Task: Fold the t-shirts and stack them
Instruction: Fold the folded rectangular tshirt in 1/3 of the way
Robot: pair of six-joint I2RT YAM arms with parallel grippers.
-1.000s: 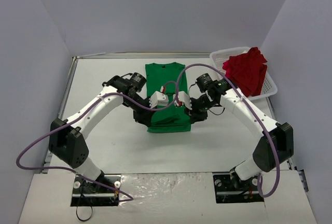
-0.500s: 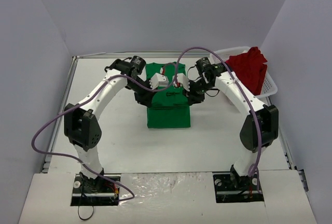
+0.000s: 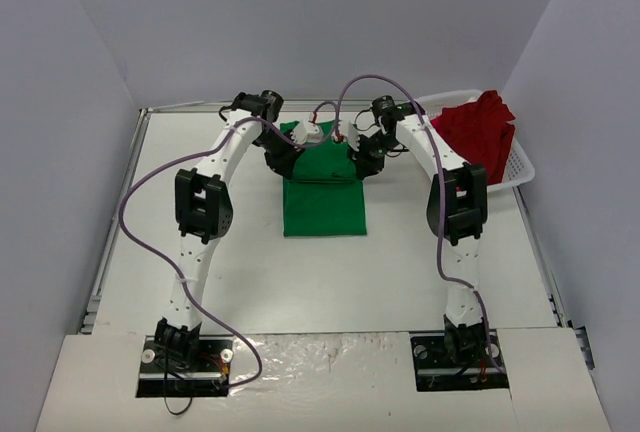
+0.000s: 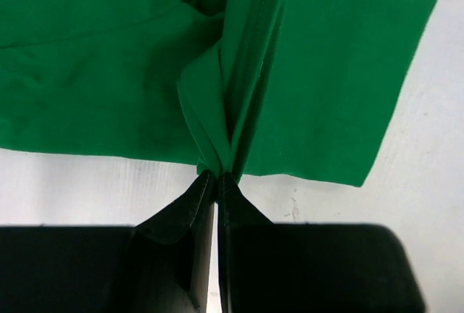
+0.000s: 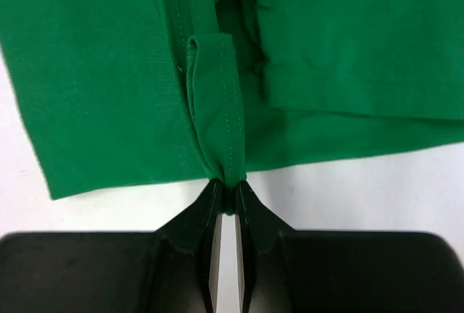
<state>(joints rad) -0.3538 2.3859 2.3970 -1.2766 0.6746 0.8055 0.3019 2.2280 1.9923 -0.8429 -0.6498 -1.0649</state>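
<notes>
The green t-shirt (image 3: pixel 322 207) is held partly up off the white table (image 3: pixel 230 252), toward the far half and about midway across. It is folded into a narrow rectangle whose near edge runs straight and tidy. Across its middle the cloth is drawn up where both grippers have hold of it. The left gripper (image 3: pixel 312 134) sits at the left part of the shirt and the right gripper (image 3: pixel 352 138) just beside it at the right part. In the left wrist view the black fingertips (image 4: pixel 196 197) are pressed together on a pinched ridge of green fabric with a stitched hem running along it, and bare tabletop shows below the shirt's edge. The right wrist view shows much the same: its fingers (image 5: pixel 250 211) are clamped on a narrow folded strip of hem, the cloth squeezed in the thin slit between them. The left arm (image 3: pixel 200 202) and the right arm (image 3: pixel 455 202) both reach far out from their bases at the near edge. The red t-shirt (image 3: pixel 478 130) is crumpled in a heap in the white lattice basket (image 3: pixel 522 167) at the table's far right corner, rising above the rim, well apart from the green one.
</notes>
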